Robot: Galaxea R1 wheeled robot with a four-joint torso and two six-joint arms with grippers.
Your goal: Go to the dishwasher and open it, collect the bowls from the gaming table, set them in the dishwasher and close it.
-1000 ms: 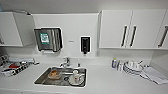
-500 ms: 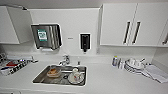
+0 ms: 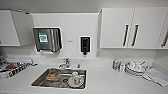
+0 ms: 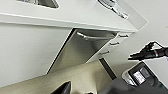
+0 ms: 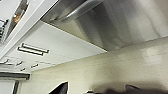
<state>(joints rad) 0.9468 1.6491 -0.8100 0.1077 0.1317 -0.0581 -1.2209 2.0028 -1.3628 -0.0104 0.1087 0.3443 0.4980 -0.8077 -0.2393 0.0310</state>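
My left end effector (image 4: 65, 88) hangs low over the floor (image 4: 82, 75), and I cannot tell whether it is spread or pressed together. Ahead of it stands the dishwasher (image 4: 80, 50), its steel door under the desk (image 4: 62, 15) edge, bar handle (image 4: 87, 37) across its upper part. My right end effector (image 5: 61, 89) is just as unclear; the dishwasher fills the space beyond it, near and tilted in that view. From my head I look down on the sink (image 3: 40, 80) holding dishes, plates (image 3: 133, 70) stacked on the desk.
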